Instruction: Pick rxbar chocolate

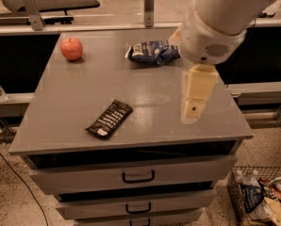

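The rxbar chocolate (110, 119) is a flat black bar with white lettering. It lies at an angle on the grey cabinet top (74, 93), near the front edge and left of the middle. My gripper (193, 111) hangs from the white arm above the right part of the top. It is to the right of the bar, well apart from it, and holds nothing that I can see.
A red apple (71, 48) sits at the back left. A blue-and-white snack bag (153, 52) lies at the back middle, partly behind my arm. Drawers with dark handles (138, 177) are below the top. A wire basket of packets (263, 197) stands on the floor at the right.
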`<state>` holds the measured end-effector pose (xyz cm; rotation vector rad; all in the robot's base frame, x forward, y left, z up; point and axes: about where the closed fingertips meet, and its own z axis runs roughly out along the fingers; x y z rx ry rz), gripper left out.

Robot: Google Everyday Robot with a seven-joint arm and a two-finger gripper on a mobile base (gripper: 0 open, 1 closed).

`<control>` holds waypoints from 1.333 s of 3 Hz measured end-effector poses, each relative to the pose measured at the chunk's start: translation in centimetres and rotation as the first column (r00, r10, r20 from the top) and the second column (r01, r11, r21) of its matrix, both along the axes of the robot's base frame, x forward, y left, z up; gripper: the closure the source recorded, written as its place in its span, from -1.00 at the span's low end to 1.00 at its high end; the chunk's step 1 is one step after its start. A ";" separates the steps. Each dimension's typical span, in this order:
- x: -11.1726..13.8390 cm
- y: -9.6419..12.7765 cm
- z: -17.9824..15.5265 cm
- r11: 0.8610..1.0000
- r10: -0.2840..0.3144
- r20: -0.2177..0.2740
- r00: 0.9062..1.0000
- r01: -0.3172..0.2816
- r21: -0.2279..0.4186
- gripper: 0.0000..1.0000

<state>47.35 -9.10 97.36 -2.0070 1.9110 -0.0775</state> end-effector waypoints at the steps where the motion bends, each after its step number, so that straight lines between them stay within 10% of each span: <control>1: 0.7 7.0 -1.0 0.985 0.173 0.002 0.985 -0.173 0.017 -1.00; 4: 4.3 17.8 -6.7 0.929 0.357 -0.133 0.925 -0.336 0.157 -1.00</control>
